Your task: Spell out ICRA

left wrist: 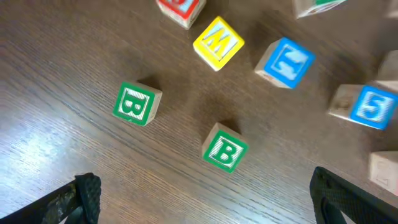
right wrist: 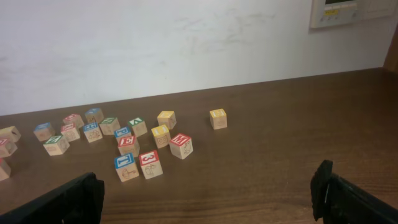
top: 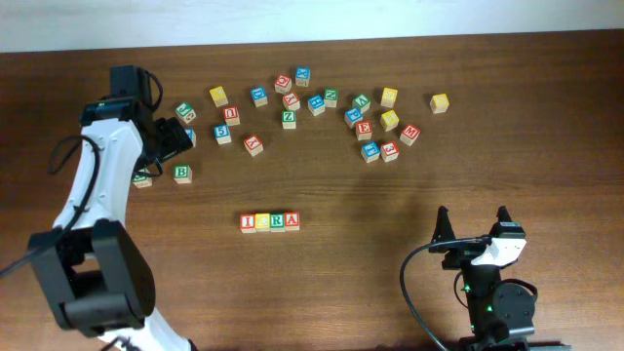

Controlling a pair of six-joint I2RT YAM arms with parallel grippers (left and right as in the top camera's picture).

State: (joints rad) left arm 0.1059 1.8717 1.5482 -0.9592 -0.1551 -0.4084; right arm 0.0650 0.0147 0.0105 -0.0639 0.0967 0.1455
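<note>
Four letter blocks stand side by side in a row [top: 270, 221] at the table's middle: red I [top: 248, 222], yellow C [top: 262, 221], green R [top: 277, 221], red A [top: 292, 220]. My left gripper [top: 179, 138] hangs open at the back left, well away from the row. Its wrist view shows two green B blocks [left wrist: 224, 147] [left wrist: 135, 102] on the wood ahead of the wide-apart left gripper [left wrist: 205, 199], with nothing between the fingers. My right gripper [top: 473, 222] stands open at the front right. In its own view the right gripper [right wrist: 208, 193] is empty over bare wood.
Several loose letter blocks lie scattered across the back of the table, from a green B [top: 181, 174] at the left to a yellow block [top: 440, 102] at the right. A blue block [right wrist: 125, 167] and a red block [right wrist: 150, 163] lie nearest the right gripper. A white wall [right wrist: 186, 43] rises behind the table.
</note>
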